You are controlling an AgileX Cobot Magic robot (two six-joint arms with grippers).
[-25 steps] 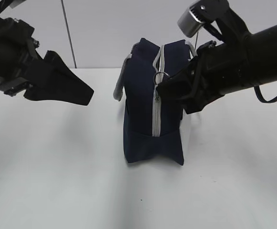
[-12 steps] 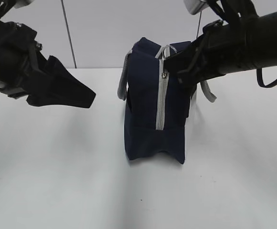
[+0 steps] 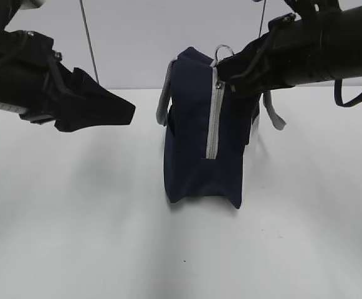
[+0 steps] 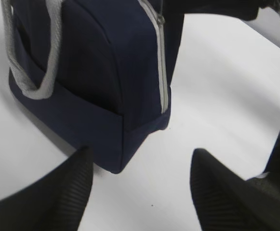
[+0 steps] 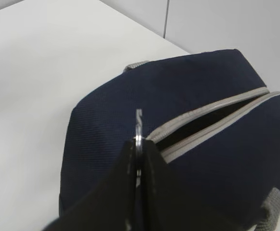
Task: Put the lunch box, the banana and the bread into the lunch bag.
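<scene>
**Right pincer pulling the zipper ring at the bag's top**

The lunch bag [image 3: 202,134] is standing at frame centre on the white table [image 3: 75,237]. The right gripper [image 5: 139,144] is reaching in from the upper right, pinching the metal ring [image 3: 223,50], with the zipper [image 5: 212,120] gaping beyond it. The left gripper [image 4: 140,187] is hovering at left with its fingers spread, apart from the bag. Compared with a second ago, the ring is sitting higher.

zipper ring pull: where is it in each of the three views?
Exterior: ring pull at the top of the lunch bag, pinched by the right gripper.
Left wrist: only the slider at top centre; the ring itself is not in it.
Right wrist: ring edge-on at centre, between the shut jaws.
Shared landmark: the grey zipper tape.
</scene>
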